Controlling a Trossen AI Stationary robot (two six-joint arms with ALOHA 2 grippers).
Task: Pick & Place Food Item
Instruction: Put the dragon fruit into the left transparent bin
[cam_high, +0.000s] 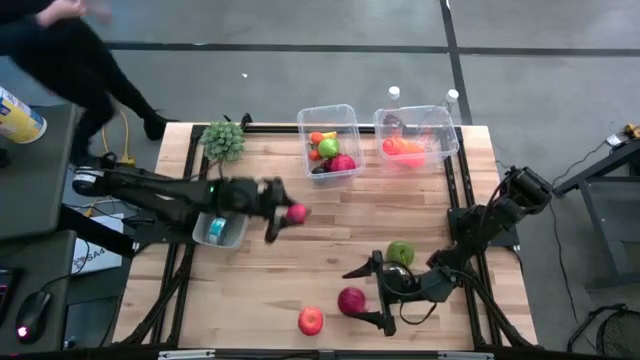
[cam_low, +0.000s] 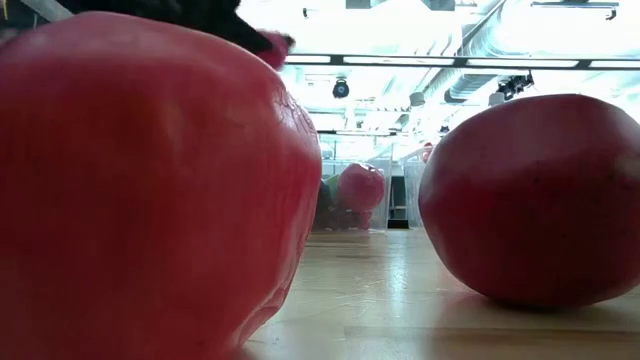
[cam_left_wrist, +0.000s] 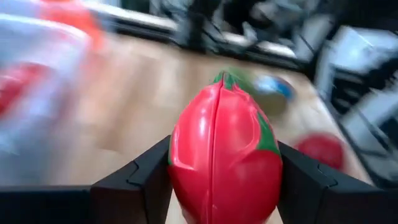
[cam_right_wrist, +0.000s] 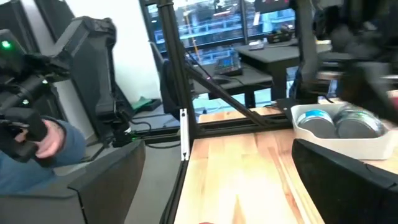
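Now left gripper clenched on red fruit, mid-table, near side of left bin. Right gripper spread wide, empty, held high near the near edge.

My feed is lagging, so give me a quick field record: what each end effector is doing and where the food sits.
left end effector: shut on red food item, mid-table
right end effector: open, near front edge, empty, well above table
green fruit: loose, beside right arm
red fruit: loose at front edge
left bin: mixed food
right bin: orange items
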